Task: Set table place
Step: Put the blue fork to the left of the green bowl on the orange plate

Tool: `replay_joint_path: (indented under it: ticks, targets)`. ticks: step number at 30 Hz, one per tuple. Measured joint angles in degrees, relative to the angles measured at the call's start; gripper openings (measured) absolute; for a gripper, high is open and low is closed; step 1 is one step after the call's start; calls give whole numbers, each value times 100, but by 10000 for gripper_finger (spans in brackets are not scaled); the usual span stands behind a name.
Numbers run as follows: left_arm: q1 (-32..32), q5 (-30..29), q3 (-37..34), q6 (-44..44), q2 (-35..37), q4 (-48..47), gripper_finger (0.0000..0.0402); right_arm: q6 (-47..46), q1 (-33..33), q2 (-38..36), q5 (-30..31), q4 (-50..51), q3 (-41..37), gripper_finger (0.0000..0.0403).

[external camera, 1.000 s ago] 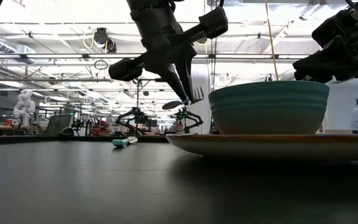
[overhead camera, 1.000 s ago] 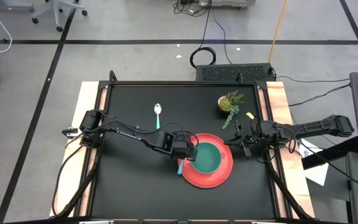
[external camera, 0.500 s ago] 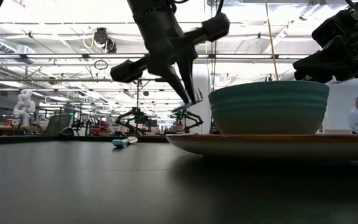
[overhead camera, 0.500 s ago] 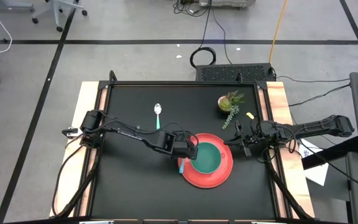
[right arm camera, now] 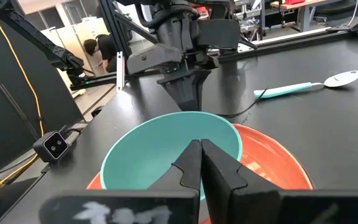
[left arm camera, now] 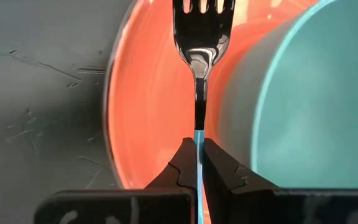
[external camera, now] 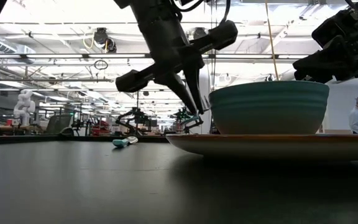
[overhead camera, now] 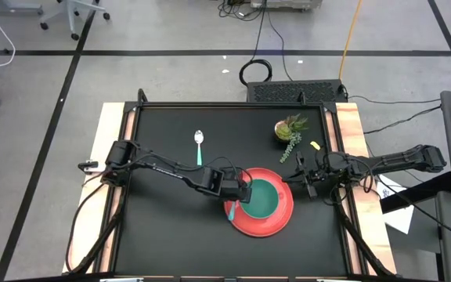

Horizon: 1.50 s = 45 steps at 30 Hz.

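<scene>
Fork [left arm camera: 199,37] in the left end effector [overhead camera: 238,194] is hanging over the red plate [overhead camera: 282,220], beside the teal bowl [overhead camera: 261,199] sitting on it; the fingers are clamping the teal handle. Right end effector [overhead camera: 305,182], closed on nothing, is waiting near the plate's edge. Spoon [overhead camera: 199,145] is lying apart on the black desk [overhead camera: 163,235].

Teal bowl [overhead camera: 261,198] on red plate [overhead camera: 282,220], fork [left arm camera: 201,37] above plate, spoon [overhead camera: 198,144] apart

The bowl [overhead camera: 261,197] sits on the plate [overhead camera: 276,223] near the bench [overhead camera: 163,235] centre; spoon [overhead camera: 199,146] lies behind-left, potted plant [overhead camera: 290,128] behind-right.
</scene>
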<state>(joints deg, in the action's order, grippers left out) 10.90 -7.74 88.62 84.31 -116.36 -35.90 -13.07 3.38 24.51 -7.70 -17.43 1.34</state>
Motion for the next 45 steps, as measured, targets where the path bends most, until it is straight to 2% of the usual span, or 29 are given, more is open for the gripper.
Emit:
replay_joint_path:
  ticks: [45]
  targets:
    - [-188,108,7,-511,-192,25,5,-192,0,4,-11,-70,1,0]
